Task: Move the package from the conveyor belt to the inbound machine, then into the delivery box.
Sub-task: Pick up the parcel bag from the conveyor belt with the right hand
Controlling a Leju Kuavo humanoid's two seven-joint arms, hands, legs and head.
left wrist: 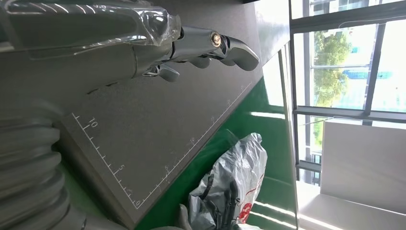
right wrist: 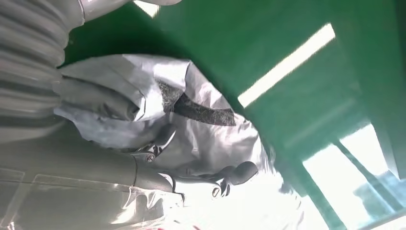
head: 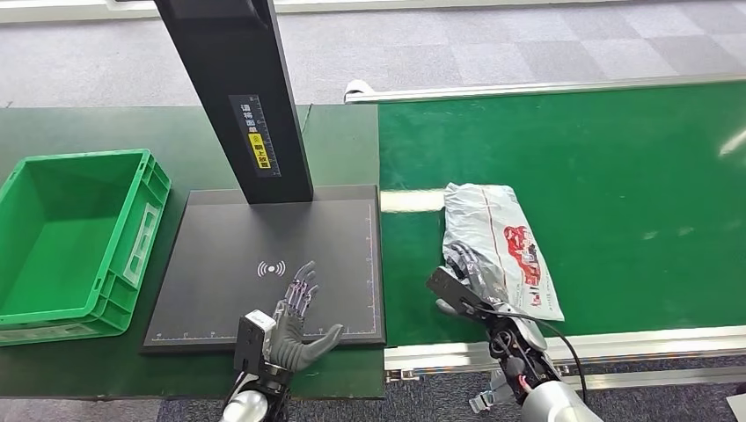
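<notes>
Green conveyor belt [head: 616, 158], right of the flat black inbound machine plate [head: 264, 237]: your crinkled grey plastic mailer package [head: 497, 242] lies there, apparently light, limp and slippery. Right hand [head: 466, 274] is open on its near edge; left hand [head: 295, 321] hovers released over the plate.

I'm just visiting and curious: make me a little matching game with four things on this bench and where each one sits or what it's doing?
Things:
1. grey plastic mailer package
2. green plastic crate
3. left hand
4. right hand

Places or states:
A. open, over the black scanner plate
B. at the far left of the table
C. lying on the green conveyor belt
D. fingers on the package's near edge

Pairs: 1-C, 2-B, 3-A, 4-D
</notes>
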